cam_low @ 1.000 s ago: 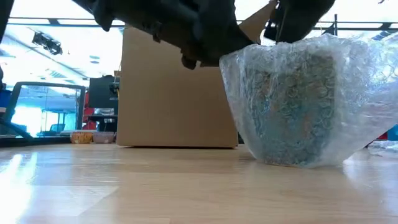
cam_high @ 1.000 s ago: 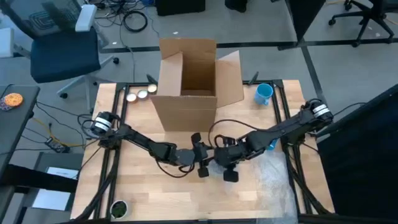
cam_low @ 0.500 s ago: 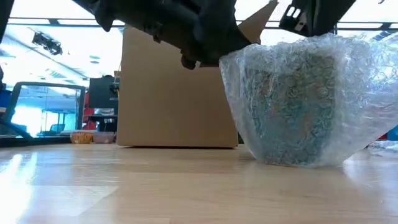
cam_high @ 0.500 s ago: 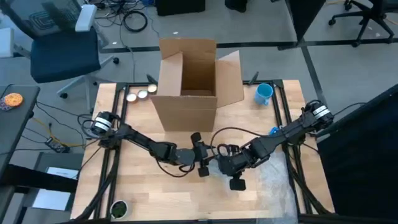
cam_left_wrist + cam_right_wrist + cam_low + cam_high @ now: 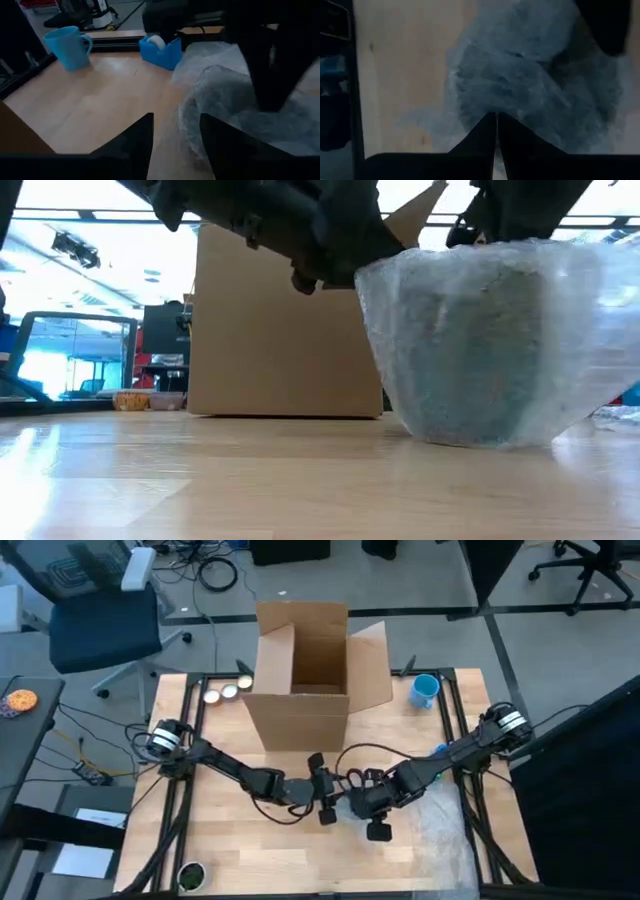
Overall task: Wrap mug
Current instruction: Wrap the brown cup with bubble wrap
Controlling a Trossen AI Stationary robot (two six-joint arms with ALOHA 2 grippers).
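The mug, covered in clear bubble wrap (image 5: 470, 350), stands on its base at the table's middle and is also seen in the right wrist view (image 5: 520, 85). My left gripper (image 5: 324, 792) is open beside the bundle's left upper edge; in the left wrist view the gripper (image 5: 176, 142) has one finger in front of the wrap (image 5: 225, 100). My right gripper (image 5: 495, 131) is shut above the bundle's top and points down at it. My left gripper stands against the wrap's upper left edge (image 5: 362, 272), but I cannot tell whether a finger touches it. My right gripper comes from above with its shut fingertips (image 5: 489, 127) at the wrap on top of the mug (image 5: 492, 107). Whether a layer lies between them cannot be told.
An open cardboard box (image 5: 300, 670) stands behind the mug toward the far edge. At the far right are a bare blue mug (image 5: 69, 46) and a blue tape dispenser (image 5: 160, 50). A loose stretch of bubble wrap (image 5: 440, 825) lies at the near right.
My right gripper has gone a little toward the table's near edge above the wrapped mug. The wrap around the mug has stirred, while the bundle's base stays where it was.
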